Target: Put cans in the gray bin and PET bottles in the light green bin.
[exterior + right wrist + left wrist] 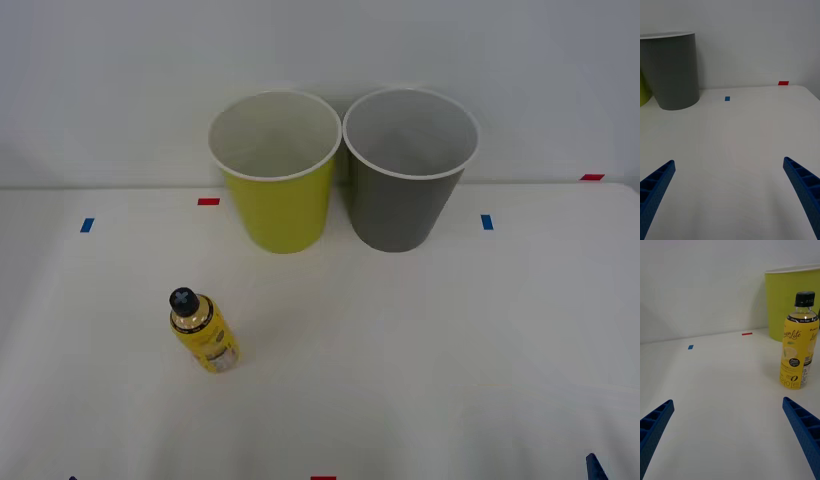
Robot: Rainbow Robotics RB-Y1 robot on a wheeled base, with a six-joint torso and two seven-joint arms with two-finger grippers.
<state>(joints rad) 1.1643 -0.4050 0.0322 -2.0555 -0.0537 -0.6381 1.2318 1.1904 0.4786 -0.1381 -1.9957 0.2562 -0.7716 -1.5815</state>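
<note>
A: Where are the two bins located?
B: The light green bin (275, 175) and the gray bin (408, 170) are set upright, side by side, at the far edge of the white table (450, 330), against the wall. Their rims are seen touching or nearly touching; the green one is on the robot's left.

A: Where is the PET bottle found?
B: The PET bottle (203, 331) is stood upright on the table, nearer the robot than the bins and to the left of the green bin, well apart from it. A black cap and a yellow label are seen on it.

A: How is the left gripper set?
B: The left gripper (728, 435) is held low over the table with its blue fingers (803, 431) spread wide. Nothing is held; the bottle is seen ahead of it.

A: And the right gripper?
B: The right gripper (728, 195) is likewise spread wide and empty, with the gray bin ahead of it. Small red and blue tape marks (208, 201) are fixed to the table.
</note>
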